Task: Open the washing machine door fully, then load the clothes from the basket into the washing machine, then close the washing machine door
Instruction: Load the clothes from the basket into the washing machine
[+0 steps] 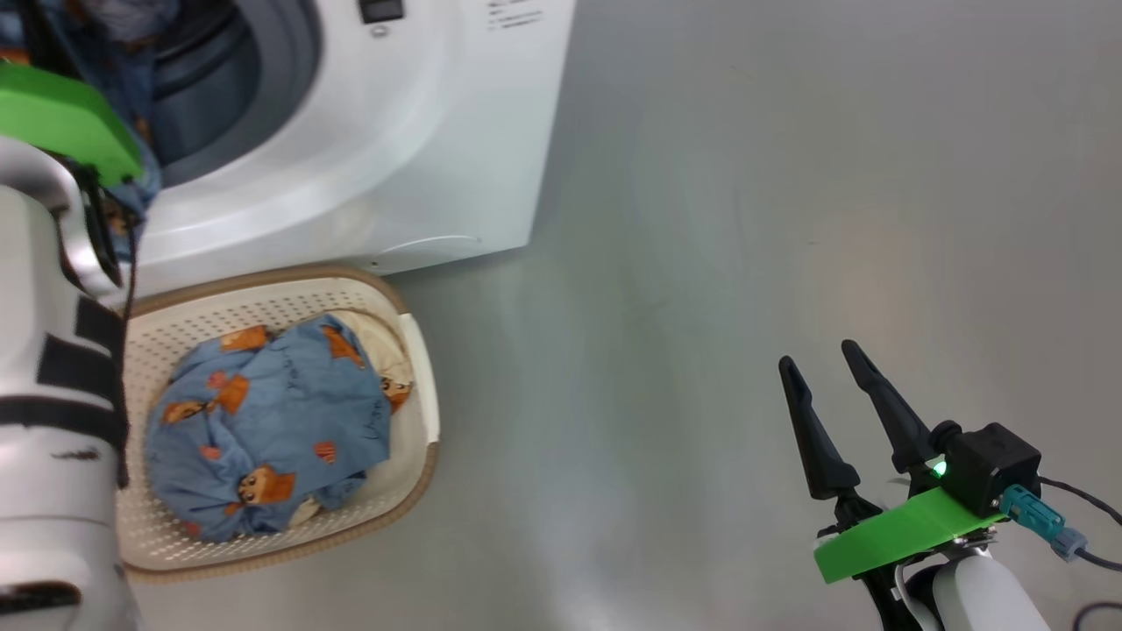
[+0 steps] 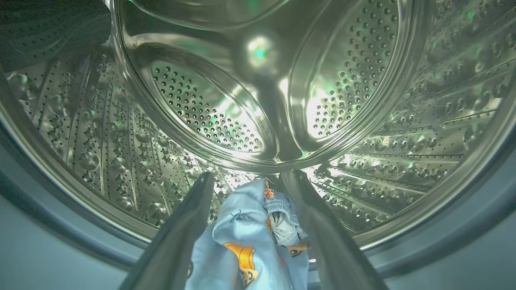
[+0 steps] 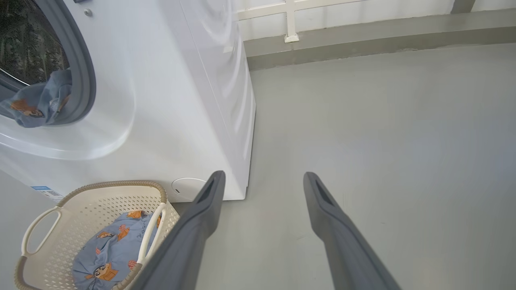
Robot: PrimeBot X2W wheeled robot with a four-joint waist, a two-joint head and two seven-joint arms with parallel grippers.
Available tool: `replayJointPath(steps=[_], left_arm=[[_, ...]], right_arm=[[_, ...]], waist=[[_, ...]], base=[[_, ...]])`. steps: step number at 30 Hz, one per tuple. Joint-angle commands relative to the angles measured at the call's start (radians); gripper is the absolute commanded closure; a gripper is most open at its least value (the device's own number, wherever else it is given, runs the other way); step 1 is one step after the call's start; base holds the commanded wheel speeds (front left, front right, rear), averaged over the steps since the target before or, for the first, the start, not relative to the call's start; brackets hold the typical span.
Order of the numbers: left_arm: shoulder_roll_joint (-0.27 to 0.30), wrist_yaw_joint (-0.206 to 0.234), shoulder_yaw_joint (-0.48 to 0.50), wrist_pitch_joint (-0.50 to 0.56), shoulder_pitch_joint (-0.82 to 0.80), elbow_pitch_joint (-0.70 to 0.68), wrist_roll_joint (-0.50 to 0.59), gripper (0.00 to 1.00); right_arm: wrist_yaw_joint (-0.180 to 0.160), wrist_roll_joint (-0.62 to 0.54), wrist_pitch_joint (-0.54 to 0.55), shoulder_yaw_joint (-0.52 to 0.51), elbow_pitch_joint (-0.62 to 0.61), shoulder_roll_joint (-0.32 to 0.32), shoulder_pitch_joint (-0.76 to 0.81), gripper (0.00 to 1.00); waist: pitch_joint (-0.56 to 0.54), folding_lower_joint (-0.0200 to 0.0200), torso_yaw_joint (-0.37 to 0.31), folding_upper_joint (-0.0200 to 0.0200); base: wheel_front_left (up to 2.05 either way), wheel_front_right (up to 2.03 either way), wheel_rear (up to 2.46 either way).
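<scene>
One bear-print garment (image 2: 242,245) of the clothes lies at the bottom centre of the left wrist view, between the fingers (image 2: 181,233) of the left end effector (image 2: 250,175), which is spread wide and not clamped on it; at the left edge of the right wrist view it is seen draped over the grey seal (image 3: 86,80) of the washing machine (image 3: 161,100); the steel drum (image 2: 201,100) lies straight ahead along the fingers, so a push inward is judged to be needed. A second garment (image 1: 263,421) is bundled in the basket (image 1: 429,394), at lower left of the head view, nearer the left arm; the right end effector (image 1: 817,352), also wide and empty, hangs at lower right over the grey floor (image 1: 745,175); a pale wall (image 3: 363,10) is seen beyond.
</scene>
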Motion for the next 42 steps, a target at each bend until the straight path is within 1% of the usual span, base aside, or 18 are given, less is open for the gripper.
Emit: replayJointPath(steps=[1, 6, 12, 15, 21, 28, 39, 42], left_arm=[[0.027, -0.009, 0.008, -0.006, 0.039, -0.052, -0.005, 0.00], [0.006, -0.029, -0.003, -0.006, 0.098, -0.117, -0.010, 0.00], [-0.035, -0.053, -0.033, -0.006, 0.210, -0.212, -0.010, 0.00], [-0.046, -0.063, -0.041, -0.006, 0.271, -0.267, -0.013, 0.00], [-0.041, -0.079, -0.046, -0.006, 0.393, -0.351, -0.015, 0.00], [-0.056, -0.090, -0.036, -0.006, 0.567, -0.450, -0.039, 0.00], [-0.081, -0.107, -0.031, -0.006, 0.814, -0.634, -0.054, 0.00], [-0.090, -0.105, -0.030, -0.006, 0.877, -0.690, -0.056, 0.00]], right_arm=[[0.002, -0.010, -0.005, 0.017, -0.017, -0.008, 0.028, 0.00], [0.002, -0.010, -0.005, 0.016, -0.015, -0.005, 0.029, 0.00], [0.002, -0.012, -0.005, 0.014, -0.013, -0.010, 0.035, 0.00], [0.002, -0.013, -0.005, 0.015, -0.013, -0.015, 0.038, 0.00], [0.002, -0.013, -0.005, 0.019, -0.012, -0.025, 0.038, 0.00], [0.002, -0.017, -0.005, 0.012, -0.012, -0.030, 0.054, 0.00], [0.002, -0.018, -0.005, 0.006, -0.016, -0.033, 0.072, 0.00], [0.002, -0.018, -0.005, 0.010, -0.018, -0.033, 0.075, 0.00]], waist=[[-0.022, 0.0000, 0.038, 0.0000], [-0.038, 0.0000, 0.069, 0.0000], [-0.067, 0.0000, 0.107, 0.0000], [-0.077, 0.0000, 0.118, 0.0000], [-0.093, 0.0000, 0.128, 0.0000], [-0.135, 0.0000, 0.131, 0.0000], [-0.162, 0.0000, 0.130, 0.0000], [-0.165, 0.0000, 0.124, 0.0000]], base=[[0.00, 0.00, 0.00], [0.00, 0.00, 0.00], [0.00, 0.00, 0.00], [0.00, 0.00, 0.00], [0.00, 0.00, 0.00], [0.00, 0.00, 0.00], [0.00, 0.00, 0.00], [0.00, 0.00, 0.00]])
